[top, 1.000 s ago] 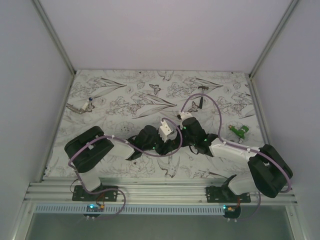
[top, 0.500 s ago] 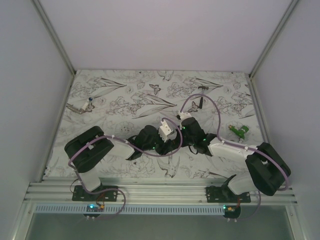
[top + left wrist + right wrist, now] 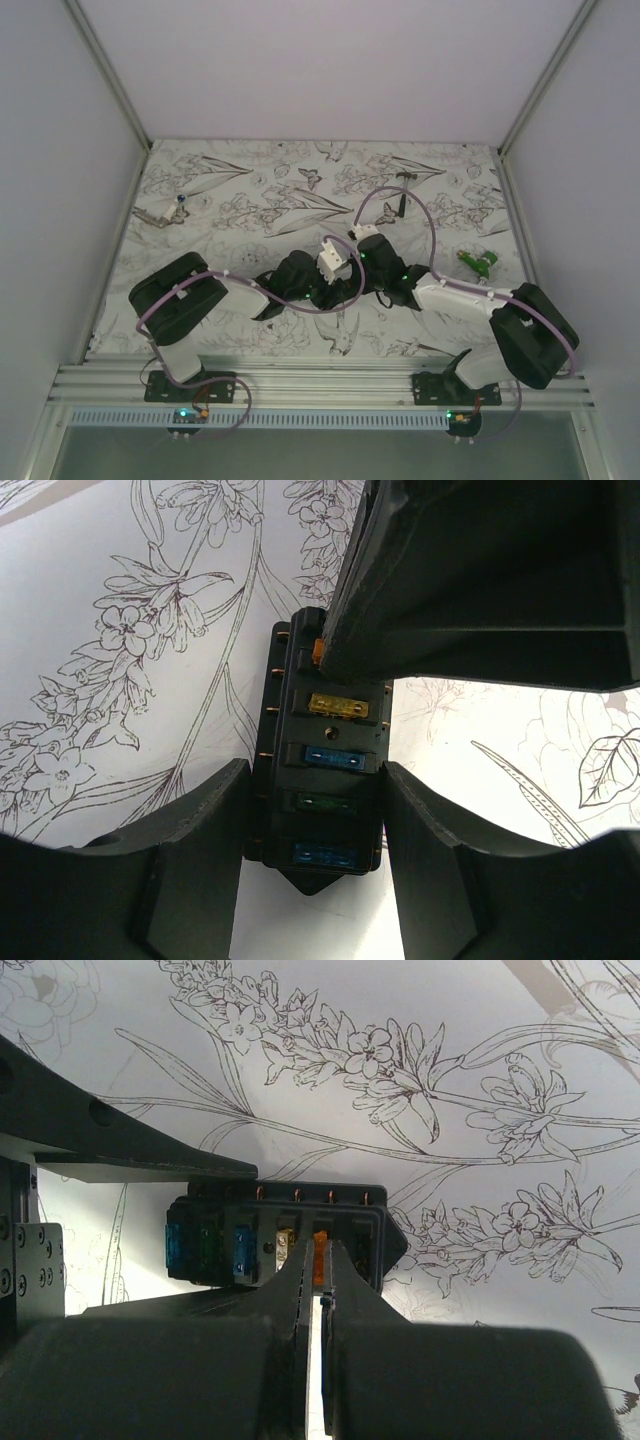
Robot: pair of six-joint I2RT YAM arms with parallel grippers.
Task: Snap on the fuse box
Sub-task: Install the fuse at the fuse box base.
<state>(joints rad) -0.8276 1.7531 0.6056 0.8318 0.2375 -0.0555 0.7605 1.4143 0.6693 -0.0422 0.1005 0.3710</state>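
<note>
The black fuse box point(image 3: 330, 780) lies on the flower-print table, with yellow, blue and green fuses seated in its open face. My left gripper point(image 3: 315, 772) is shut on its two long sides at the near end. My right gripper point(image 3: 320, 1245) is shut on a small orange fuse point(image 3: 320, 1260) and holds it at a slot of the fuse box point(image 3: 275, 1235), next to the yellow fuse. In the left wrist view the right gripper's fingers point(image 3: 480, 580) cover the box's far end. In the top view both grippers meet at mid table and hide the box.
A small green object point(image 3: 478, 262) lies at the right of the table, behind the right arm. A tiny black-handled tool point(image 3: 392, 210) lies behind the grippers. A small silvery item point(image 3: 160, 212) lies at the far left. White walls close in the table.
The right arm has shifted slightly left and toward the left gripper. The left arm has not moved.
</note>
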